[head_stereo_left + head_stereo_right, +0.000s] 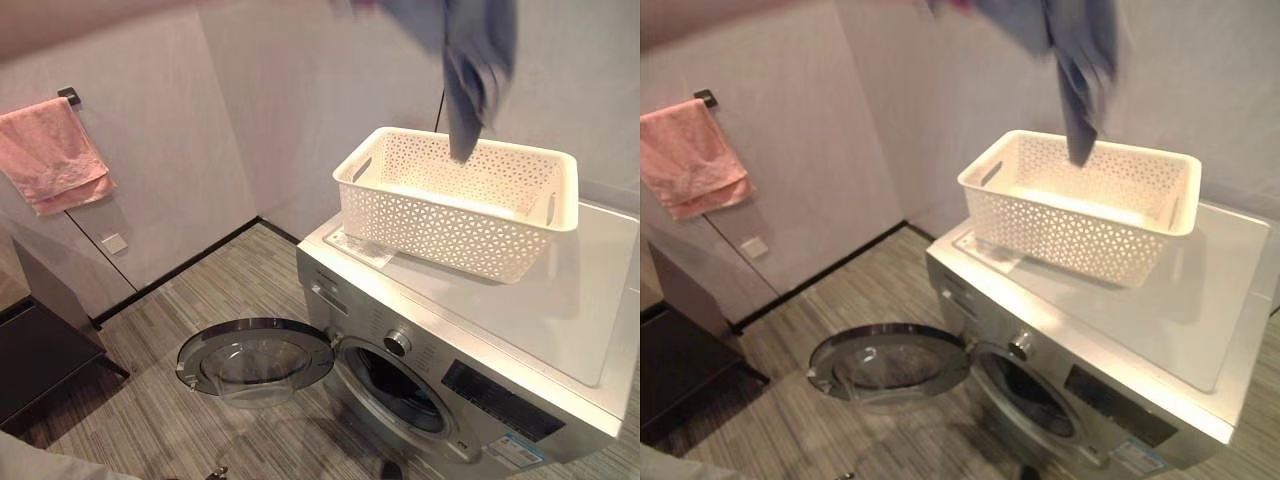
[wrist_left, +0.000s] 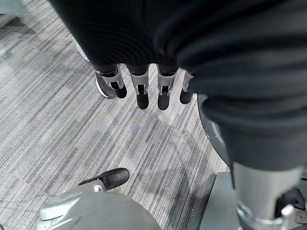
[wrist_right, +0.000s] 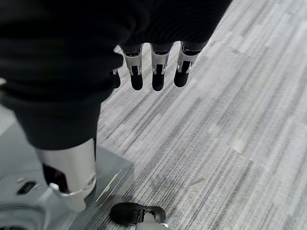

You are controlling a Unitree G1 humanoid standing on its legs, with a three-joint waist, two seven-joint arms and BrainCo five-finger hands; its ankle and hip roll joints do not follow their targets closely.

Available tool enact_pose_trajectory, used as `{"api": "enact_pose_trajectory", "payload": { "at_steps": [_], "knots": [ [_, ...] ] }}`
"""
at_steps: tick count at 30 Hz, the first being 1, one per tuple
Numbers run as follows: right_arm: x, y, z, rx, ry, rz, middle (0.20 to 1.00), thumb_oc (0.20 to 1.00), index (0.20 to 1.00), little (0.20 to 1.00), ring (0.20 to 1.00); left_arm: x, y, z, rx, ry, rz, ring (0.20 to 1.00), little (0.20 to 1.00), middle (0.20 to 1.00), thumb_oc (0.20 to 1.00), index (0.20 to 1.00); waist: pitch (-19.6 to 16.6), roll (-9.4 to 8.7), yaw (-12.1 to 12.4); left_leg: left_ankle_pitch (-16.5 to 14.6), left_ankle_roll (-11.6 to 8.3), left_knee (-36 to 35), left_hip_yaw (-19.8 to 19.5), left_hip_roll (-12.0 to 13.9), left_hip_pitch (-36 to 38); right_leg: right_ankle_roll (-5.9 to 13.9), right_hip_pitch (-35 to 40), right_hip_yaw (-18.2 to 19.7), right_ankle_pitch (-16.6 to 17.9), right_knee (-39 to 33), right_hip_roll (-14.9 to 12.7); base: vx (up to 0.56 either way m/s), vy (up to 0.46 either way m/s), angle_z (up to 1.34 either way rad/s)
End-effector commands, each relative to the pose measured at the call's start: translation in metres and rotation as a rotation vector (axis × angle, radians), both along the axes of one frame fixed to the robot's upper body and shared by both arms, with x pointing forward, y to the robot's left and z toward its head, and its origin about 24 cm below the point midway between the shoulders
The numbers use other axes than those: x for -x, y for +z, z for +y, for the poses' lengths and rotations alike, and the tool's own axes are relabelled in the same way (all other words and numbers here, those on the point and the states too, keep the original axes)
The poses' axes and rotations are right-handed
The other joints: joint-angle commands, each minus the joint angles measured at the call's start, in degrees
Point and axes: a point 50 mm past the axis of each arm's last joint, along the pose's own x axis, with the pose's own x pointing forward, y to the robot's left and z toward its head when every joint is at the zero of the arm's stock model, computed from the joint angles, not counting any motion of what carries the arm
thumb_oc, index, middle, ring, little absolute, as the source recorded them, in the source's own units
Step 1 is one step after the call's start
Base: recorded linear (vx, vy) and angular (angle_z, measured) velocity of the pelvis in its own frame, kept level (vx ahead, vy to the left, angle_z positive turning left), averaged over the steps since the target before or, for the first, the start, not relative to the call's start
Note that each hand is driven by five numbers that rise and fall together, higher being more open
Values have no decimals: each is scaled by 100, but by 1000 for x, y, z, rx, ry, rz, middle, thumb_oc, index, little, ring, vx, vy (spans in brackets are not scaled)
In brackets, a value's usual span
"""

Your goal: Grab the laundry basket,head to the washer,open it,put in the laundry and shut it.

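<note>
White lattice basket (image 1: 460,200) sits on top of the washer (image 1: 560,300), right of centre in the eye views, toward the washer's back left corner. It looks empty, apart from the cloth tip that dips in.

Blue-grey cloth (image 1: 470,60) hangs from the top edge of the frame, upper right. Its lower tip reaches down to the basket's rim line, over the basket's middle. What holds it is cut off above the frame; cannot tell.

Washer door (image 1: 255,358) stands swung open to the left, lower centre, glass bowl facing up over the striped floor (image 1: 200,290). Round drum opening (image 1: 398,388) shows dark in the washer's front, just right of the door hinge. A knob (image 1: 398,343) sits above it on the panel.

Pink towel (image 1: 55,155) hangs from a wall hook at the left edge, well apart from the washer.

Left hand (image 2: 144,91), wrist view: fingers straight, side by side, pointing down at the floor, nothing in them. A curved edge of the door (image 2: 213,132) shows beside them.

Right hand (image 3: 156,72), wrist view: fingers straight and relaxed, hanging over the floor, empty. A grey corner of the robot's base shows near the frame's lower left.
</note>
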Motion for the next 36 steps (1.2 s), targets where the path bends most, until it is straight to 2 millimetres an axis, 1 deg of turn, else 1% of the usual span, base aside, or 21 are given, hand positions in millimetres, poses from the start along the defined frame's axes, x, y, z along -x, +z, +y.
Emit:
{"api": "enact_pose_trajectory", "payload": {
  "at_steps": [1,7,12,16,17,18,19,20,21,22,23,24,26,27,28,29,30,31,32,33,36],
  "knots": [
    [-13,-5,14,-33,-21,-16,1000,1000,1000,1000,1000,-25,8,15,-69,-53,-51,1000,1000,1000,1000,1000,194,-328,41,-261,-108,82,21,-59,65,293,530,23,-662,58,-275,9,-37,-18],
    [9,-8,17,-59,-75,45,1000,1000,1000,1000,1000,-17,6,16,-70,-68,-11,1000,1000,1000,1000,1000,132,-310,-34,-245,-122,30,25,-42,87,287,540,27,-666,51,-261,5,-12,-4],
    [21,6,-10,16,-277,-24,1000,1000,1000,1000,1000,-14,6,19,-74,-61,-6,1000,1000,1000,1000,1000,137,-291,-95,-264,-129,29,82,-39,103,306,526,80,-655,51,-257,2,5,-2],
    [22,34,-55,144,-434,-133,1000,1000,1000,1000,1000,-11,7,25,-88,-46,3,1000,1000,1000,1000,1000,120,-337,-159,-285,-139,33,139,-34,116,328,503,136,-643,51,-250,6,4,-3],
    [22,34,-55,144,-434,-134,1000,1000,1000,1000,1000,-12,7,25,-88,-46,2,1000,1000,1000,1000,1000,123,-333,-157,-286,-139,33,142,-34,117,328,503,138,-642,51,-249,7,5,-17],
    [12,54,-80,220,-458,-208,1000,1000,1000,1000,1000,-12,8,29,-96,-33,3,1000,1000,1000,1000,1000,115,-367,-173,-284,-142,33,160,-32,116,343,482,163,-630,51,-249,4,3,-16],
    [12,54,-80,220,-458,-209,1000,1000,1000,1000,1000,-12,8,29,-95,-33,3,1000,1000,1000,1000,1000,116,-364,-170,-285,-142,33,161,-31,116,343,482,164,-630,51,-249,7,10,-21],
    [3,78,-106,317,-447,-273,1000,1000,1000,1000,1000,-10,8,30,-97,-20,6,1000,1000,1000,1000,1000,114,-398,-213,-284,-143,29,181,-32,111,354,450,204,-615,51,-249,4,8,-8],
    [3,78,-106,318,-447,-274,1000,1000,1000,1000,1000,-10,8,30,-96,-20,5,1000,1000,1000,1000,1000,115,-393,-209,-285,-143,29,183,-31,111,354,450,206,-615,51,-248,3,14,-7],
    [-12,98,-124,399,-407,-345,1000,1000,1000,1000,1000,-8,7,30,-95,-11,6,1000,1000,1000,1000,1000,120,-400,-239,-285,-146,29,208,-31,108,365,426,223,-603,54,-246,7,31,-1],
    [-62,149,-147,598,-248,-575,1000,1000,1000,1000,1000,-5,6,27,-86,9,4,1000,1000,1000,1000,1000,141,-384,-328,-328,-141,26,248,-31,128,387,406,278,-615,60,-234,-2,30,-10],
    [-61,148,-147,598,-250,-573,1000,1000,1000,1000,1000,-6,6,27,-87,7,4,1000,1000,1000,1000,1000,131,-393,-317,-309,-140,25,248,-38,109,386,389,281,-598,55,-240,2,38,-24],
    [-108,218,-147,831,-90,-868,1000,1000,1000,1000,1000,-2,5,25,-88,24,8,1000,1000,1000,1000,1000,112,-371,-377,-349,-125,25,279,-46,107,395,354,329,-602,58,-243,7,38,-24],
    [-131,276,-131,1027,24,-1081,1000,1000,1000,1000,1000,-3,5,23,-91,26,5,1000,1000,1000,1000,1000,115,-348,-408,-356,-107,25,293,-54,123,385,338,359,-587,60,-249,34,46,-9],
    [-139,299,-121,1099,62,-1173,1000,1000,1000,1000,1000,-5,5,22,-94,17,0,1000,1000,1000,1000,1000,100,-344,-386,-399,-95,25,288,-50,140,389,345,364,-618,57,-248,27,33,-6],
    [-139,299,-121,1099,61,-1172,1000,1000,1000,1000,1000,-5,5,23,-94,17,0,1000,1000,1000,1000,1000,99,-345,-384,-403,-95,25,288,-49,142,389,346,364,-621,58,-247,35,26,-10],
    [-153,347,-95,1214,142,-1394,1000,1000,1000,1000,1000,-8,5,21,-98,9,-7,1000,1000,1000,1000,1000,86,-349,-358,-414,-76,26,288,-59,151,379,349,392,-625,55,-242,9,14,-6],
    [-153,347,-93,1215,143,-1394,1000,1000,1000,1000,1000,-9,5,21,-98,10,-8,1000,1000,1000,1000,1000,91,-347,-361,-421,-75,27,291,-58,152,380,348,394,-630,57,-240,0,0,0],
    [-165,387,-60,1261,276,-1602,1000,1000,1000,1000,1000,-15,6,20,-100,-3,-29,1000,1000,1000,1000,1000,103,-384,-303,-389,-70,36,291,-61,154,354,353,395,-613,66,-233,0,0,0],
    [-165,387,-60,1261,276,-1603,1000,1000,1000,1000,1000,-15,7,21,-100,-2,-30,1000,1000,1000,1000,1000,94,-380,-308,-413,-68,30,287,-60,161,362,361,396,-635,58,-233,-3,10,-7],
    [-188,434,-19,1269,546,-1740,1000,1000,1000,1000,1000,-18,8,21,-99,-58,-41,1000,1000,1000,1000,1000,55,-490,-143,-388,-82,31,266,-59,160,349,396,348,-637,55,-234,5,10,-5]
  ]
}}
